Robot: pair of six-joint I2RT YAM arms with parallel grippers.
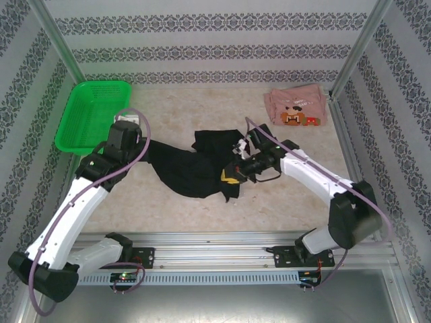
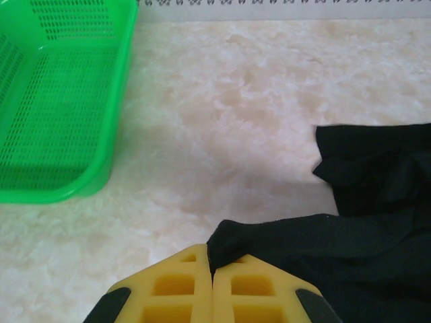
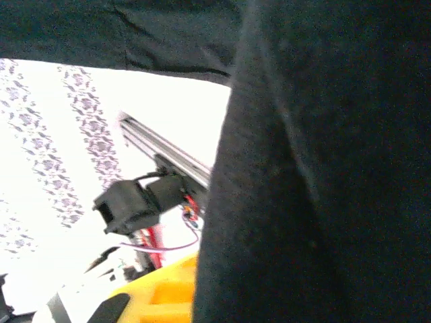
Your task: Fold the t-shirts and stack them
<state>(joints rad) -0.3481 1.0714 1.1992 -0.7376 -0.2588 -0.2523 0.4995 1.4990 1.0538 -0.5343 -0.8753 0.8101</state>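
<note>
1. The left gripper (image 2: 212,268) is clenched on a small pinch of the large, plain black cloth t-shirt (image 2: 363,249). The left wrist view has its yellow pads meeting, with a nub of dark fabric squeezed between them.
2. The right gripper (image 1: 229,176) is closed on the black t-shirt's other side, near the middle of the pale marbled counter (image 1: 222,108). The cloth sags, crumpled, between the two arms.
3. The step in hand looks like spreading the garment flat before folding. To do it well, draw the grippers apart evenly until the fabric is taut and level. Then lay it on bare counter, away from the green plastic mesh basket (image 1: 67,128).
4. The left pinch is shallow, so a hard pull could slip it free.
5. The pale pink cloth t-shirt with a brown-and-orange pixel print (image 1: 294,108) lies at the far right corner, well apart. Whether it is properly folded cannot be told.
6. The top view gives the whole layout and both shirts. The left wrist view adds the detail of the grip. In the right wrist view, black cloth drapes across the lens above one yellow finger (image 3: 165,296), which hides the grip itself.
</note>
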